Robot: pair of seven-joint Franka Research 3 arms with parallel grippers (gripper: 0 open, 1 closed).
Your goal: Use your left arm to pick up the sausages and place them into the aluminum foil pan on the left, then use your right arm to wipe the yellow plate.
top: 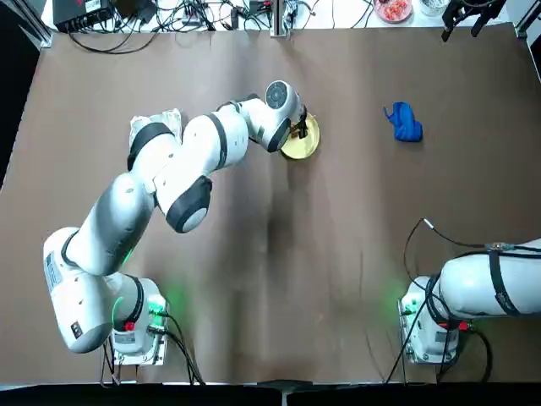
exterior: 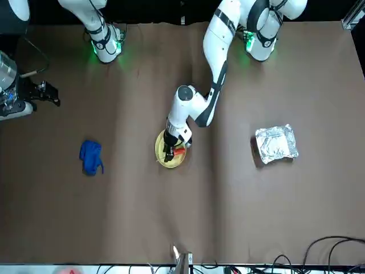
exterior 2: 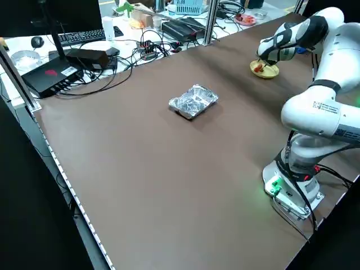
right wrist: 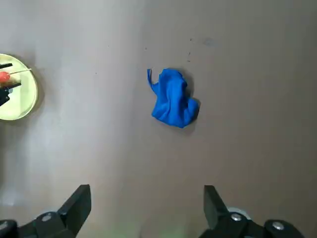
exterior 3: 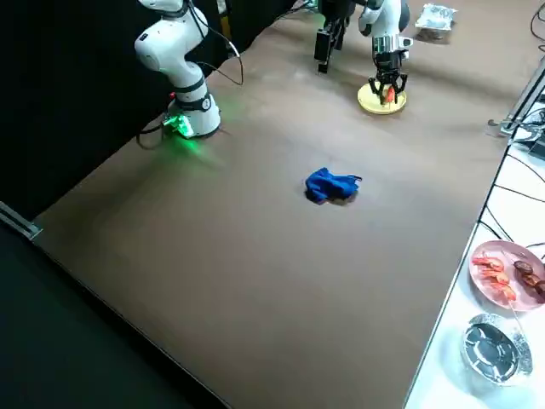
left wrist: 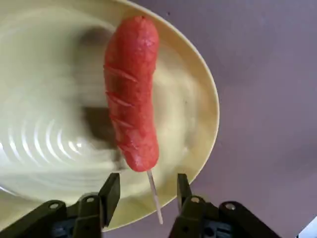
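The left gripper [left wrist: 148, 198] hovers over the yellow plate [left wrist: 54, 124], fingers parted about the stick of the sausage [left wrist: 132, 94] lying there; closing on that thin stick could let it roll; the right gripper [right wrist: 147, 208] idles, open, near the blue cloth [right wrist: 174, 99].

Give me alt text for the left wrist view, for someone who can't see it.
A red sausage with slits along its side and a thin wooden stick lies on a round pale-yellow plate. The robot's left hand is open, its two black fingers short of the sausage, on either side of the stick.
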